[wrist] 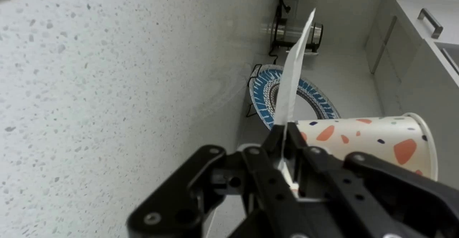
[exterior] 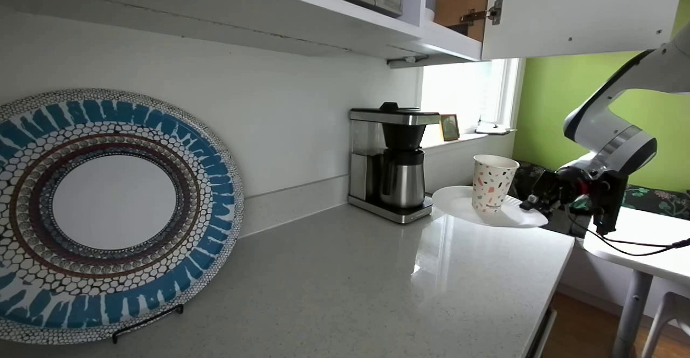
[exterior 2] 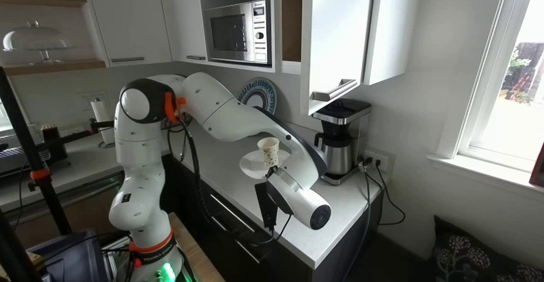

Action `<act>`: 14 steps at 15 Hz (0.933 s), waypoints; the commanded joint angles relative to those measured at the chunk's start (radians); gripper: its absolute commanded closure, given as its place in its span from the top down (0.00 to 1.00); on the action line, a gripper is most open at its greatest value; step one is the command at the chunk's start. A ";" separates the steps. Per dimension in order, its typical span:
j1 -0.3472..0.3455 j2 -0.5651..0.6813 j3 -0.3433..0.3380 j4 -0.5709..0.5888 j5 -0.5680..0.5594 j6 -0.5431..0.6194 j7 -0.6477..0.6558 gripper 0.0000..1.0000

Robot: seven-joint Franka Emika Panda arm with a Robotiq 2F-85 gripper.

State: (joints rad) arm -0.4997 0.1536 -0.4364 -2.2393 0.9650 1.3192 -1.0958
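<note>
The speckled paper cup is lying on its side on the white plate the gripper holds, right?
Not lying on its side: both exterior views show the paper cup standing mouth up on the white plate that the gripper holds.

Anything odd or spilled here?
No spill shows, but the cabinet door near the microwave hangs open, and the claw grips the plate by its edge alone, with a cup standing on it, which looks precarious.

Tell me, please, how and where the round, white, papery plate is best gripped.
Probably by the plate's rim, from the side opposite the white wall, where the black fingers pinch it: the edge is thin and nearly level; the tapered white paper cup may hinder access from above.
</note>
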 commanded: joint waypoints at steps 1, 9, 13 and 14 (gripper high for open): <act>0.003 -0.104 -0.028 -0.099 0.034 0.067 0.063 0.02; 0.001 -0.235 -0.050 -0.186 0.023 0.152 0.155 0.02; 0.005 -0.203 -0.050 -0.153 0.013 0.120 0.135 0.06; 0.005 -0.206 -0.050 -0.154 0.013 0.121 0.135 0.06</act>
State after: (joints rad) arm -0.4998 -0.0531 -0.4812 -2.3947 0.9783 1.4412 -0.9605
